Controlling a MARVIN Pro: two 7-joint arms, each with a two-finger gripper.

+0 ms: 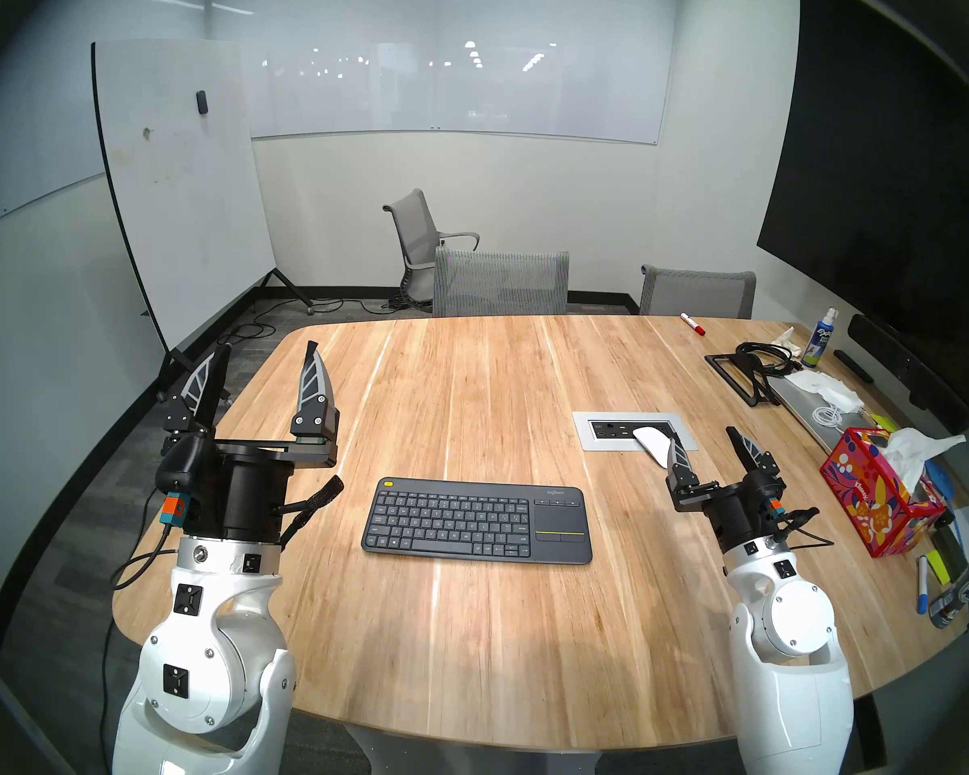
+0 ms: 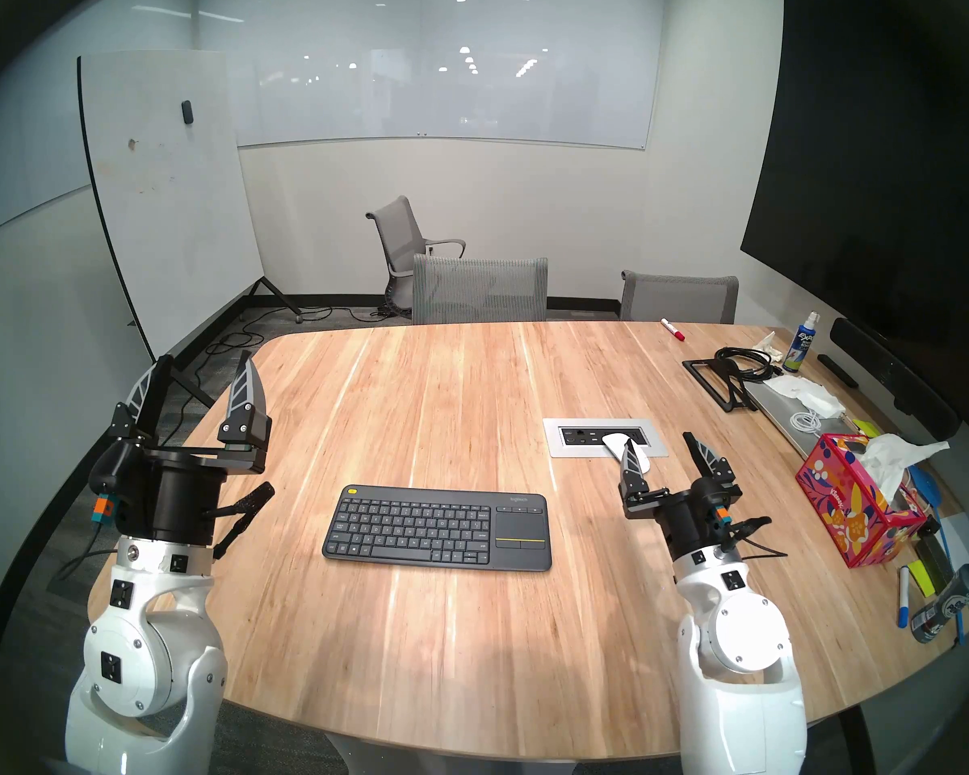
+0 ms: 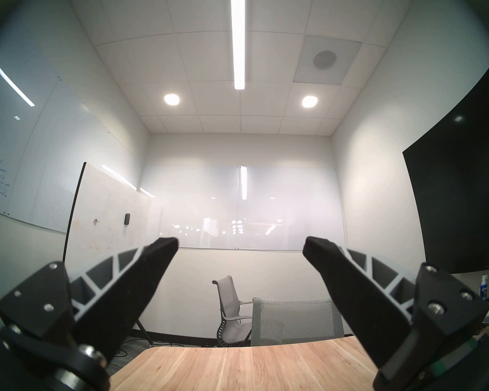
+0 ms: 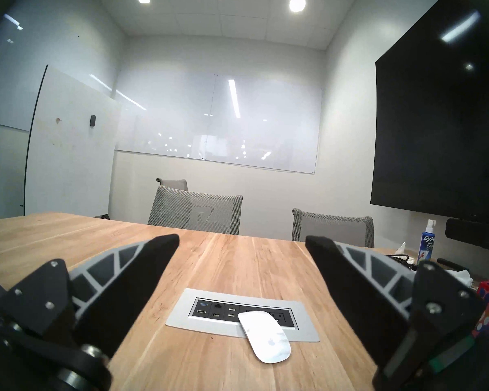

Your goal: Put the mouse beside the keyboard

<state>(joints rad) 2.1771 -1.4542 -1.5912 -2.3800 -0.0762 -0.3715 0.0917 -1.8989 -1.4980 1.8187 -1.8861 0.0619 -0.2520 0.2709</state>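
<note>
Diagonally the mouse (image 4: 266, 336) lies half across the port panel (image 4: 181, 317); both hands wide, empty.

worktop (image 1: 471, 377): pale wood, streaked lengthwise grain
keyboard (image 1: 460, 519): dark grey, yellow button at one corner, yellow line on the touchpad
mouse (image 4: 266, 336): glossy white, grey logo
socket panel (image 4: 181, 315): silver frame, black inset
tissue box (image 1: 874, 500): red, with orange, white and blue flowers
fingers (image 4: 141, 272): black, grey ribbing
</note>
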